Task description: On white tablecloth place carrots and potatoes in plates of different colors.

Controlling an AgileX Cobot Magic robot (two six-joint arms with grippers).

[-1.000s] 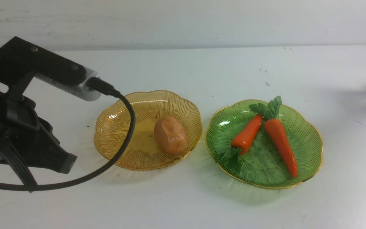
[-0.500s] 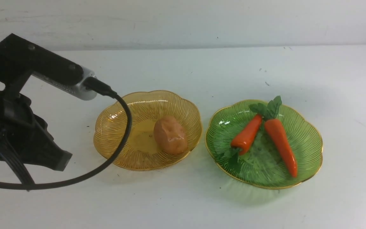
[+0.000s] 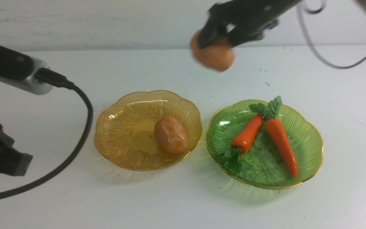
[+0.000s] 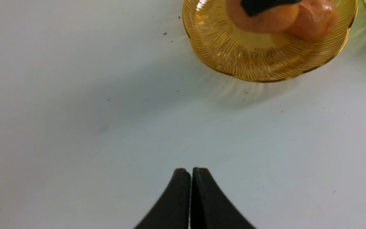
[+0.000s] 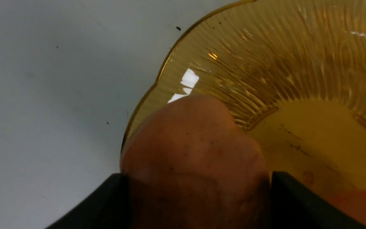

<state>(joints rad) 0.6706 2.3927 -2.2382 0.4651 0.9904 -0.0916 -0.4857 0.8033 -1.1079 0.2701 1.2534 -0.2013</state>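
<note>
Clamping the second tan oval potato (image 3: 214, 58) high over the left amber ribbed plate (image 3: 119, 127) holding the first potato (image 3: 170, 134), the right gripper (image 3: 218, 36) has one drop left; both orange carrots (image 3: 280, 143) lie in the right green ribbed plate (image 3: 307, 140), the left gripper (image 4: 191, 173) closed, empty.

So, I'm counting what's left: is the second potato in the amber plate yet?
Not in. The right claw holds the second potato in the air over the amber plate; only the other potato lies inside.

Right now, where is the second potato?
Front view, top centre: the second potato hangs in the right gripper, above the amber plate.
</note>
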